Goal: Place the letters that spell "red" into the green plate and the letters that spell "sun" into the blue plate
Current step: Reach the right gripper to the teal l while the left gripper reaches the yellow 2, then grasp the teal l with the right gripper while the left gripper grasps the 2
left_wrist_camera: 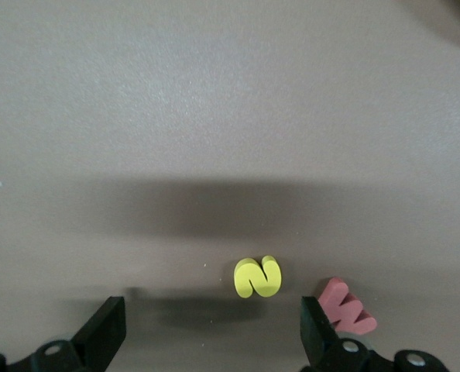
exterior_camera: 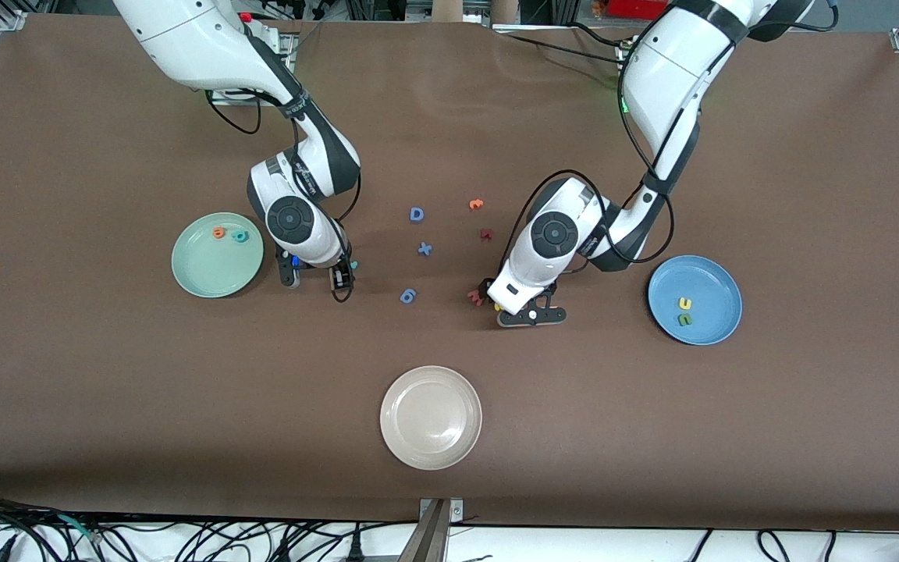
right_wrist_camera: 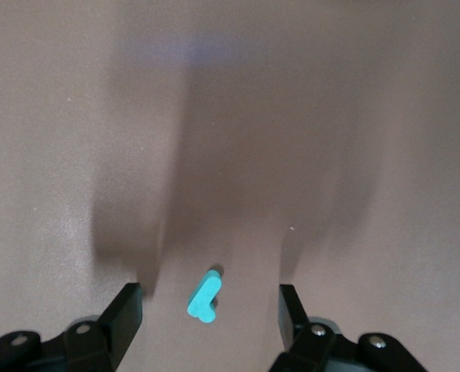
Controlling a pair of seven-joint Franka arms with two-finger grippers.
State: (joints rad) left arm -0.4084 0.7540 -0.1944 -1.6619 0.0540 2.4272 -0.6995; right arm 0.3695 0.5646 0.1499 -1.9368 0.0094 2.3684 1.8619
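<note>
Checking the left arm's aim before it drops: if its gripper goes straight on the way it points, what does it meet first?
Probably the yellow "s", lying on the table between the left gripper's open fingers. The pink "w" sits just beside one finger and might get brushed.

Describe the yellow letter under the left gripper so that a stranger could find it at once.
Start at the blue plate, then look toward the table's middle, where the left gripper stands low and open over the brown table. Between its fingers lies the yellow "s". The pink letter beside it is the only near neighbour.

Loose foam characters on the table — blue "D" (exterior_camera: 417, 215), blue "6" (exterior_camera: 408, 296).
</note>
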